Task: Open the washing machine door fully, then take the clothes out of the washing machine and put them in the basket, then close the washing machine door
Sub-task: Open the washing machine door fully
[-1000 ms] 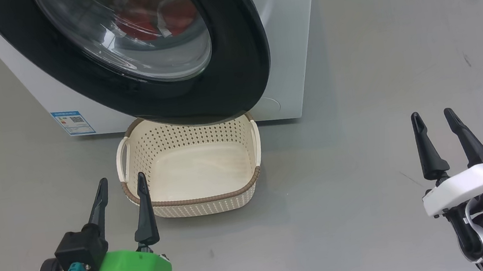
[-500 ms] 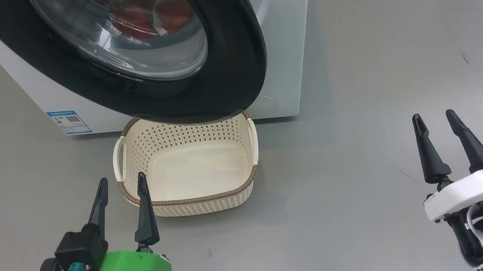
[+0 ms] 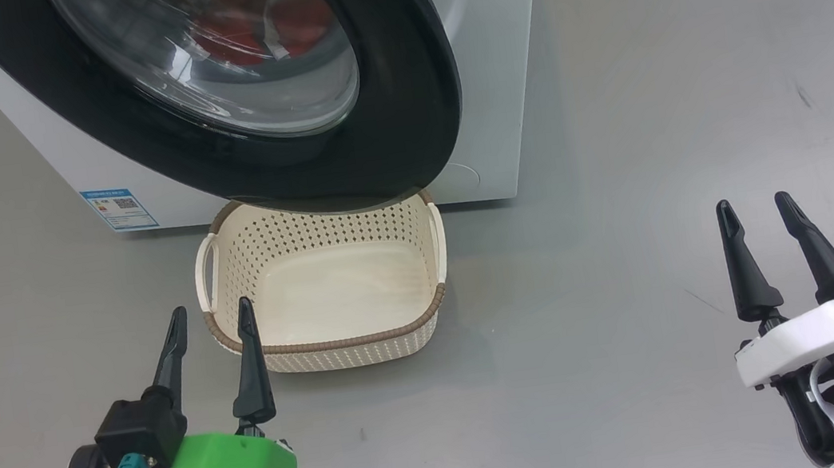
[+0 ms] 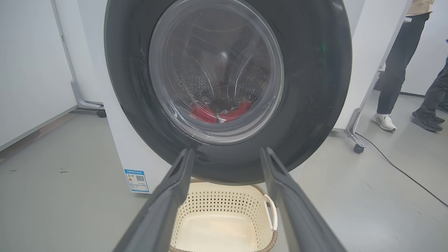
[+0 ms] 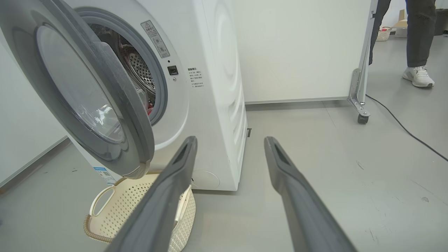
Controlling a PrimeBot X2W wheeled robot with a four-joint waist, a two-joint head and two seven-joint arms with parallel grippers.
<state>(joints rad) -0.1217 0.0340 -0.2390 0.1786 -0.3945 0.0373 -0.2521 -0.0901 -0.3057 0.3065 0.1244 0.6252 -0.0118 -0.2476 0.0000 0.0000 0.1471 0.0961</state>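
While the left gripper [image 3: 210,307] gapes, the basket [image 3: 335,345] sits just beside it.

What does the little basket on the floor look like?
The small cream plastic basket is a rounded rectangle with rows of little holes in its walls, a brown woven-look rim and a looped handle on each short side. It is empty and sits upright on the grey floor, just in front of the white washing machine. The partly open round black-rimmed door hangs over its back edge; whether they touch is unclear.
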